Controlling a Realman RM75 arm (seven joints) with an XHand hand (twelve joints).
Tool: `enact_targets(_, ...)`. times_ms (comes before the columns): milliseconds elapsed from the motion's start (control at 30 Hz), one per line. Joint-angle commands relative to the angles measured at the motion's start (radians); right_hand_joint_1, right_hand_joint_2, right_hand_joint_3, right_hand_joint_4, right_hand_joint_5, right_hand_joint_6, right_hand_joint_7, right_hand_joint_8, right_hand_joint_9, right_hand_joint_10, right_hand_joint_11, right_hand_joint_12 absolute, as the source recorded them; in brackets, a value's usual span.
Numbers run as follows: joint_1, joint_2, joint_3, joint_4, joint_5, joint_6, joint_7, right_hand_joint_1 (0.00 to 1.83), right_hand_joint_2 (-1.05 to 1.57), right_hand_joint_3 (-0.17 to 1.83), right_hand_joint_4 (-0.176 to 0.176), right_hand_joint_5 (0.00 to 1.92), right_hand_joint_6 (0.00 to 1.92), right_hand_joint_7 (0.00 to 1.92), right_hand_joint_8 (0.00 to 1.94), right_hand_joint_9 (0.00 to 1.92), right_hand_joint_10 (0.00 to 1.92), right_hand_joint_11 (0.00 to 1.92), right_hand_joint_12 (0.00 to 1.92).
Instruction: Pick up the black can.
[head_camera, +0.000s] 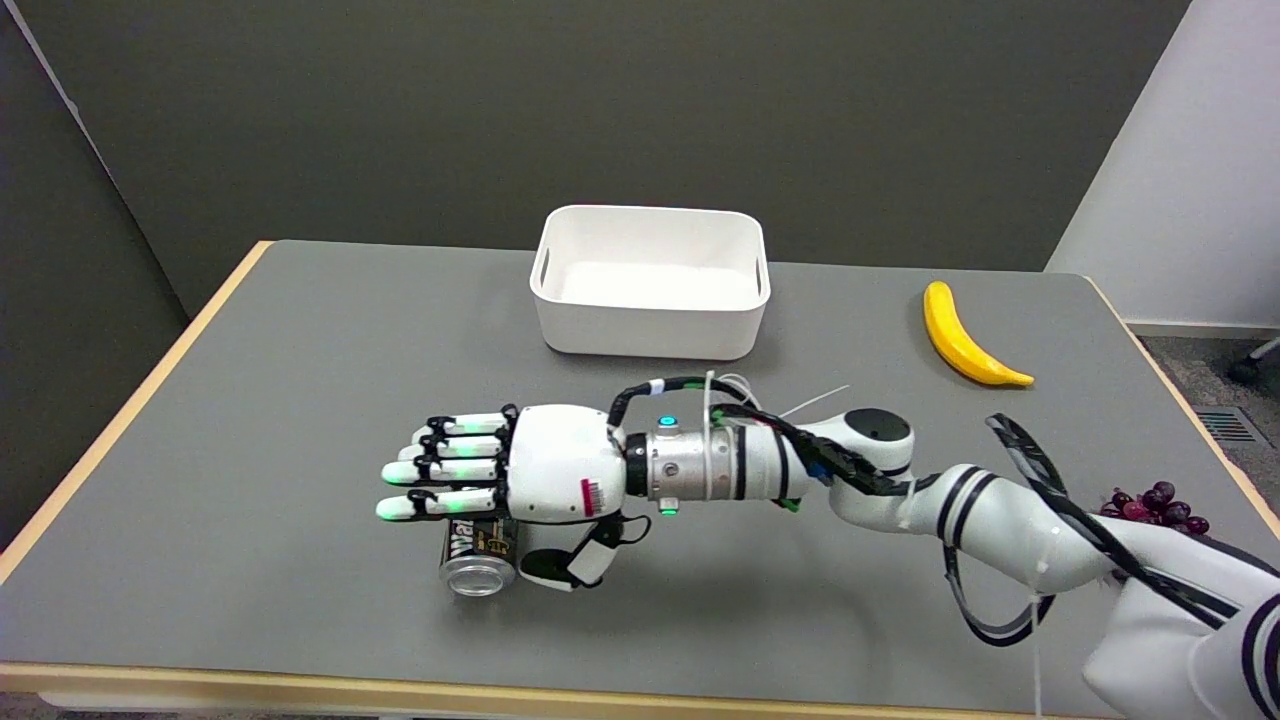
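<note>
So the can (480, 556) lies on its side near the table's (300, 350) front edge, right under the right hand (505, 468). The bin (650, 285) sits at the back middle, banana (965, 338) off to its right, and grapes (1155, 507) at the right edge behind the arm.
</note>
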Motion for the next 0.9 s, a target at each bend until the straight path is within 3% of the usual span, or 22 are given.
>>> enact_targets(33, 0.057, -0.099, -0.056, -0.150, -0.004, -0.015, -0.020, 0.80, 0.62, 0.99, 0.040, 0.00, 0.00, 0.00, 0.03, 0.00, 0.39, 0.00, 0.59)
enact_targets(700, 0.050, -0.124, -0.048, -0.225, 0.003, -0.039, -0.085, 0.82, 0.65, 0.98, 0.041, 0.00, 0.00, 0.00, 0.06, 0.01, 0.40, 0.00, 0.59)
enact_targets(833, 0.050, -0.125, -0.048, -0.225, 0.003, -0.041, -0.085, 0.90, 0.66, 1.03, 0.039, 0.00, 0.00, 0.00, 0.06, 0.01, 0.41, 0.00, 0.62)
enact_targets(900, 0.052, -0.125, -0.048, -0.222, 0.003, -0.043, -0.085, 0.90, 0.68, 1.01, 0.030, 0.00, 0.10, 0.01, 0.18, 0.03, 0.43, 0.00, 0.66)
